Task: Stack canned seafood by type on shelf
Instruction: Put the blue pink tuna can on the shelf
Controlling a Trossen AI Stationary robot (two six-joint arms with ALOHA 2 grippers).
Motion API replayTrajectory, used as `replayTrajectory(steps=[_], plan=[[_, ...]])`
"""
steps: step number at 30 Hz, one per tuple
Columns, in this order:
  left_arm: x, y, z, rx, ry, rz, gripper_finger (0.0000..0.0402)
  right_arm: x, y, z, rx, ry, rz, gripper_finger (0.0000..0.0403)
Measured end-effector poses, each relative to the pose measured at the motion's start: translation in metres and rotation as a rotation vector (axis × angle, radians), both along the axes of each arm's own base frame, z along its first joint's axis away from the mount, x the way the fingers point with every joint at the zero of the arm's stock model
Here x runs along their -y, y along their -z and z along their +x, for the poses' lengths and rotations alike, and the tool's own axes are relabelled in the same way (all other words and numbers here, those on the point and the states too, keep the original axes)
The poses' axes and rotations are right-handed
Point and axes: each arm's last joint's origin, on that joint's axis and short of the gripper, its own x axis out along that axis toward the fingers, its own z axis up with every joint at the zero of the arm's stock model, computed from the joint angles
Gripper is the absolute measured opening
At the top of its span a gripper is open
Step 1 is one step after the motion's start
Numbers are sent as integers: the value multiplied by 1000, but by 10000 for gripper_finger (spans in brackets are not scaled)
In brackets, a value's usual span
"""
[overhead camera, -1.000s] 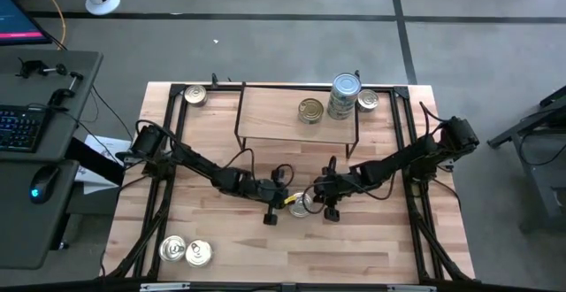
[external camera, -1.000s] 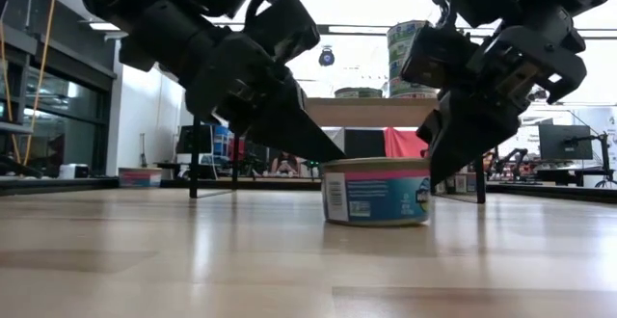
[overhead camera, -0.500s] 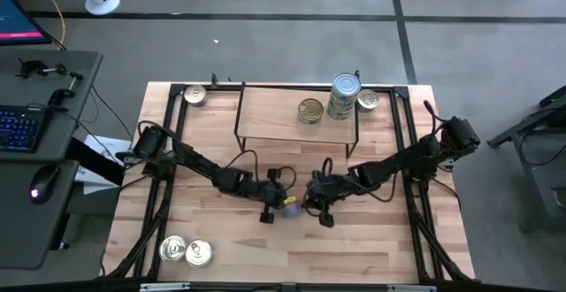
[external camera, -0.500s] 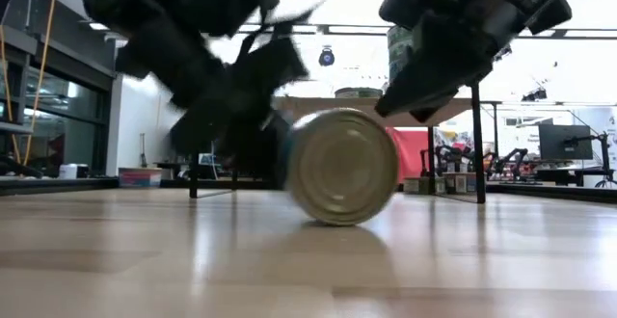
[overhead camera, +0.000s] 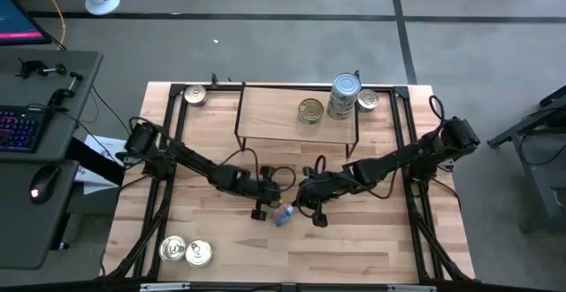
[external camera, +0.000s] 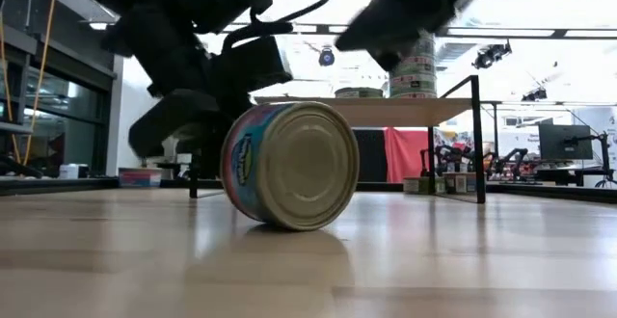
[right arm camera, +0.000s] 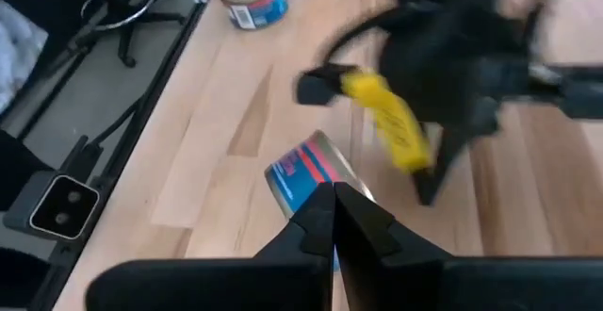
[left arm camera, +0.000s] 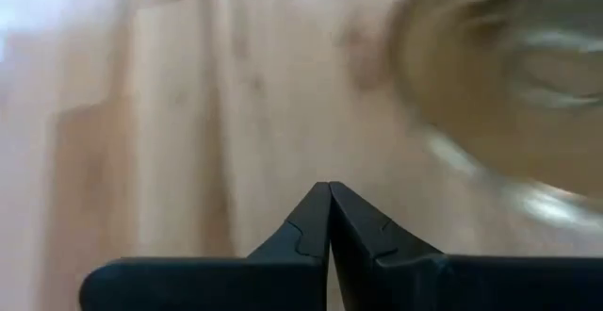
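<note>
Tin (overhead camera: 283, 214) on its side at counter (overhead camera: 371, 252) centre, btwn both grippers, held by neither. Left gripper (overhead camera: 262, 209) fingers pressed together just beside it; right gripper (overhead camera: 315, 214) fingers likewise pressed together, just above.

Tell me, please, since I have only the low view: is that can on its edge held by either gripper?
Observer: No. In the right wrist view the right gripper is shut on nothing, with the can lying just beyond its tips.
Operator: And could you tell me about the left gripper?
Observer: The left wrist view shows the left gripper shut too, fingertips together, empty.
Operator: Where on the table is the can, please?
Observer: From above, the tipped can lies between the two grippers, in front of the shelf.
Operator: What is on the shelf so far?
Observer: From above, a single tin and a stack beside it.
</note>
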Motion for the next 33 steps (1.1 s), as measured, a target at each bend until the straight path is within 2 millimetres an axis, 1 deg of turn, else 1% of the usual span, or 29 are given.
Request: replayTrajectory(steps=[3, 5, 7, 10, 13, 16, 19, 21, 24, 27, 30, 33], plan=[[-8, -11, -7, -10, -38, 6, 0, 0, -15, 6, 19, -43, -65, 0], [-12, -14, -15, -7, -59, 7, 0, 1, -24, 9, 15, -60, -96, 0], [-16, -18, -25, 6, -104, 14, 0, 3, -32, 11, 4, -52, -111, 0], [-22, -29, -43, 61, -209, 4, 0, 7, -43, 14, -14, -15, -129, 0], [-22, -39, -62, 131, -326, -12, 0, 11, -54, 17, -28, -22, -165, 11], [-14, -53, -75, 236, -420, -43, 0, 13, -64, 22, -28, -99, -202, 49], [-4, -65, -83, 323, -475, -50, 0, 14, -64, 31, -90, -181, -197, 110], [3, -72, -88, 375, -497, -64, 0, 13, -58, 39, -161, -236, -213, 157], [14, -78, -95, 432, -520, -91, 0, 10, -49, 55, -256, -300, -281, 226], [23, -84, -101, 494, -544, -112, 0, 7, -38, 70, -342, -325, -341, 280], [28, -93, -107, 558, -569, -116, 0, 5, -28, 78, -434, -390, -394, 308], [28, -100, -112, 593, -578, -124, 0, 3, -24, 82, -467, -428, -411, 315]])
